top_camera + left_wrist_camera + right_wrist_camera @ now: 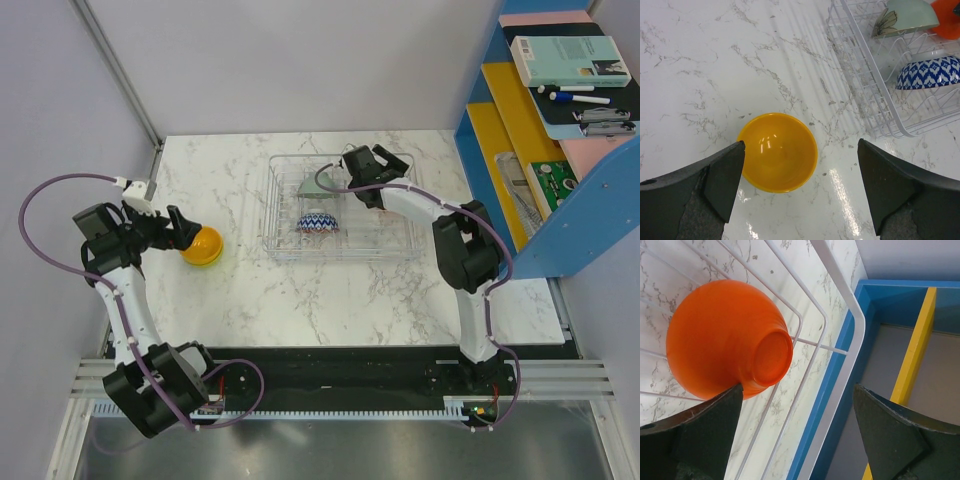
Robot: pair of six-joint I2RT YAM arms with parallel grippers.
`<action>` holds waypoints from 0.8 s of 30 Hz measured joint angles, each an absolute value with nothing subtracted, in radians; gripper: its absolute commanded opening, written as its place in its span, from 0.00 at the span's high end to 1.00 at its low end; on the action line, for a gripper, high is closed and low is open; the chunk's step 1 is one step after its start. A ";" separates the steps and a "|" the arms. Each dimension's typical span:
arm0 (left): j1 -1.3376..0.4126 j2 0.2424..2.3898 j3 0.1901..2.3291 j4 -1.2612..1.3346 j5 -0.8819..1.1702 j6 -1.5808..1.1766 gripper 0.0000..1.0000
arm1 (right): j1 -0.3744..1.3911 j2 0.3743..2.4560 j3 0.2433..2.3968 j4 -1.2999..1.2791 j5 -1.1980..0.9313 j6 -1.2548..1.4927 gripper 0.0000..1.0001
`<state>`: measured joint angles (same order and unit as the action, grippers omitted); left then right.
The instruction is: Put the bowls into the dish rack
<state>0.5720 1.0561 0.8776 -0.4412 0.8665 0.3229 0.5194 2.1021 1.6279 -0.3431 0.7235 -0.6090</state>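
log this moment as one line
left fingers: open, at orange-yellow bowl on table | right fingers: open, at red-orange bowl in dish rack | also racked: zigzag bowl, grey-green bowl

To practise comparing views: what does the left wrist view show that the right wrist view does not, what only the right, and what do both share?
Only the left wrist view: the orange-yellow bowl between the open left hand's fingers, the zigzag bowl and the grey-green bowl in the dish rack. Only the right wrist view: the blue shelf unit with its yellow divider, and the open right hand. Both: the marble table, the dish rack and the red-orange bowl in it.
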 measured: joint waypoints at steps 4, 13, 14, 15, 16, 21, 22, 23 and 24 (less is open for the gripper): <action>0.572 1.055 0.878 -0.447 0.850 0.347 0.00 | 0.523 2.104 1.630 -0.338 0.720 -0.606 0.03; 0.573 1.130 0.884 -0.491 0.727 0.480 0.00 | 0.540 1.940 1.642 -0.537 0.471 -0.488 0.03; 0.573 1.147 0.886 -0.497 0.707 0.499 0.00 | 0.542 1.901 1.657 -0.566 0.432 -0.474 0.03; 0.573 1.158 0.886 -0.502 0.697 0.509 0.00 | 0.543 1.876 1.669 -0.582 0.403 -0.465 0.03; 0.573 1.171 0.886 -0.509 0.679 0.522 0.00 | 0.543 1.846 1.686 -0.602 0.371 -0.455 0.03; 0.572 1.232 0.891 -0.536 0.603 0.564 0.02 | 0.544 1.730 1.738 -0.659 0.251 -0.414 0.03; 0.572 1.243 0.893 -0.537 0.593 0.566 0.04 | 0.544 1.717 1.738 -0.665 0.234 -0.409 0.03; 0.571 1.255 0.896 -0.540 0.578 0.567 0.05 | 0.544 1.708 1.738 -0.673 0.218 -0.403 0.03; 0.570 1.266 0.899 -0.543 0.570 0.567 0.10 | 0.544 1.701 1.738 -0.679 0.200 -0.395 0.03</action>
<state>0.5705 1.2655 0.8993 -0.5426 0.5701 0.5671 0.5442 1.7008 1.7382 -0.6788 0.2001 -0.3954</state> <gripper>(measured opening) 0.978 0.974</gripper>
